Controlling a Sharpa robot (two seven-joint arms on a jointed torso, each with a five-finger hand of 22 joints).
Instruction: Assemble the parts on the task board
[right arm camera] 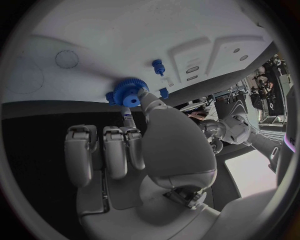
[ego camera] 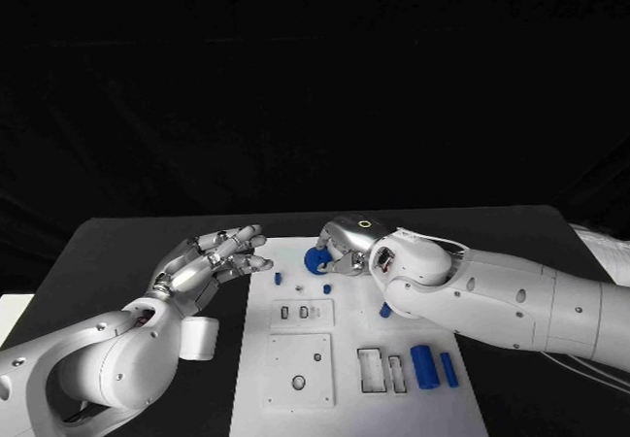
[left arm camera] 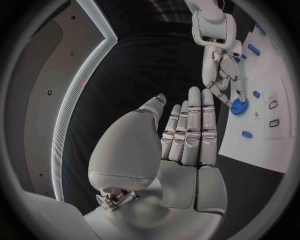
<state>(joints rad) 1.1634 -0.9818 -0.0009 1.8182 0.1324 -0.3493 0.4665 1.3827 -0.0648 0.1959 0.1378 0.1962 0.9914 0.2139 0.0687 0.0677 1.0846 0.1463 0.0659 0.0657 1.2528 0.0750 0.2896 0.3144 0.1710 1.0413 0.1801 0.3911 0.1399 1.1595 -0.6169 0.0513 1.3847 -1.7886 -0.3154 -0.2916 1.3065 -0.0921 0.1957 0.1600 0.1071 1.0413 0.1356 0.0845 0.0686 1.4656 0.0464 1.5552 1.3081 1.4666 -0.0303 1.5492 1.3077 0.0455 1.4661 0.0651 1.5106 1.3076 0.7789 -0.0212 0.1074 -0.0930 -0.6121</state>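
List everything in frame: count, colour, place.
task board: one, white, middle of the black table.
gear: one, blue, toothed, at the board's far end, touched by the right hand's fingers.
small parts: at least three, blue, on the board's far half near the gear.
cylinders: two, blue, lying side by side on the board's near right part.
table: one, black, under the board.
left hand: one, silver, fingers apart, holding nothing, over the table just left of the board.
right hand: one, silver, over the board's far end, fingertips on the gear.
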